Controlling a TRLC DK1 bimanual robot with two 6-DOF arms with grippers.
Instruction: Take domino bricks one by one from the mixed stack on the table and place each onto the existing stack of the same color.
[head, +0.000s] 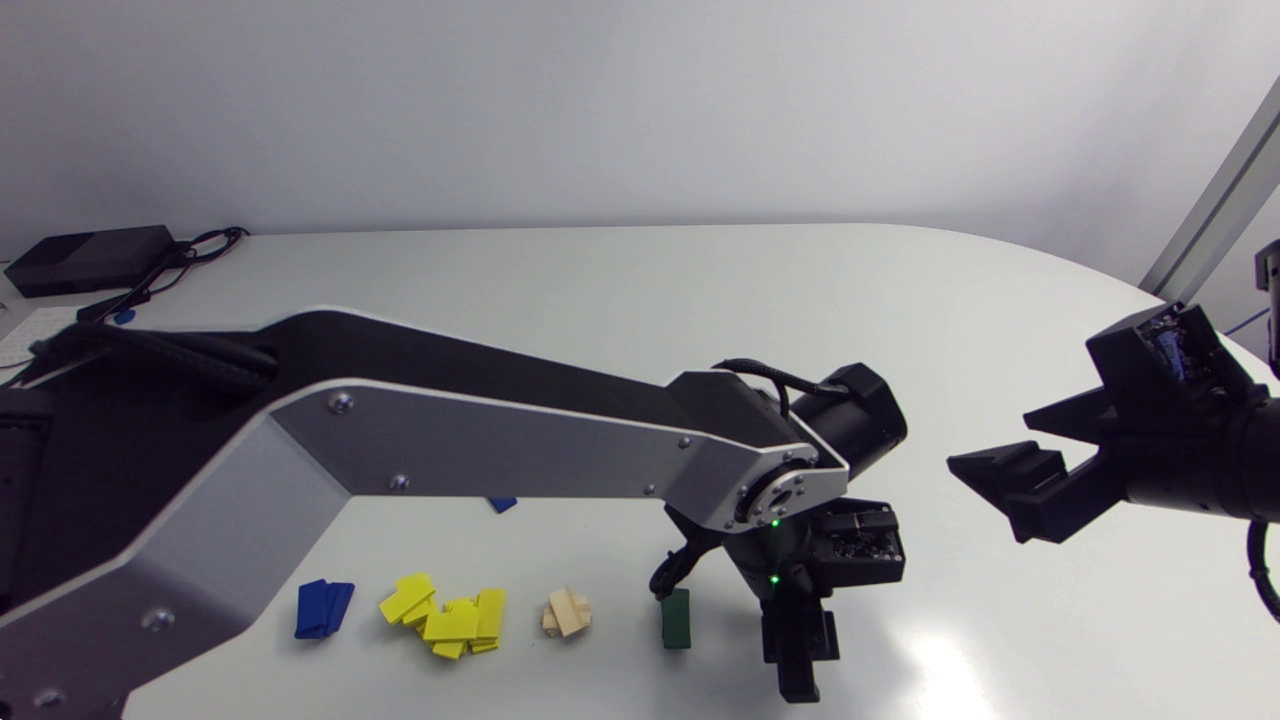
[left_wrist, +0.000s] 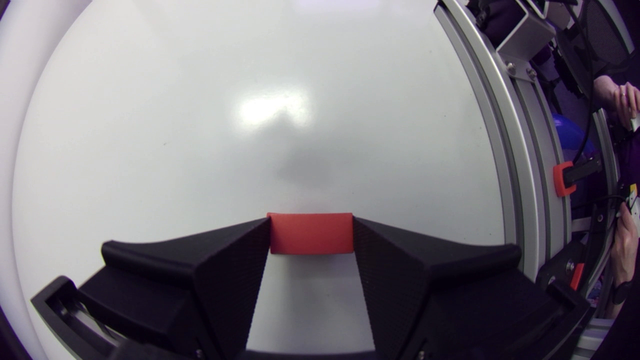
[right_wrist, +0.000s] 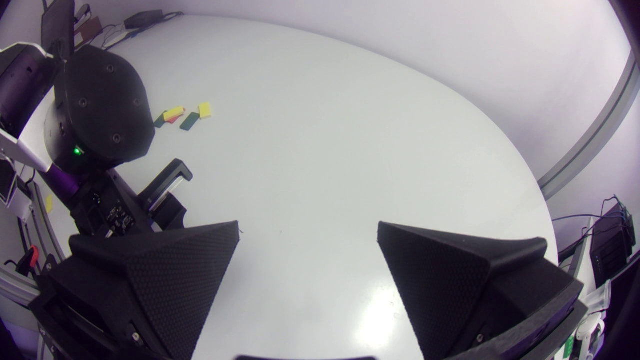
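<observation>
Red domino brick (left_wrist: 310, 235) clamped in left gripper (left_wrist: 311, 225) just beside green brick (head: 676, 618), presumably extending the colour row; right gripper (right_wrist: 308, 227) spread wide, empty.

White plain counter (head: 620, 290). Along its near side: blue stack (head: 322, 608), yellow stack (head: 450, 615), wood stack (head: 567, 612) in pale natural beige, green stack (head: 676, 617) dark green. The red brick (left_wrist: 310, 233) is solid orange-red, no markings. The mixed stack (right_wrist: 174, 116) shows yellow, red and dark green, with a yellow brick (right_wrist: 204, 110) and a dark green brick (right_wrist: 190, 121) beside it. Left end effector (left_wrist: 311, 222) and right end effector (right_wrist: 307, 232) are matte black, pads (right_wrist: 190, 280) finely cross-hatched. Left arm (head: 500, 440) is silver-grey with black joints and a green light (head: 774, 522).
</observation>
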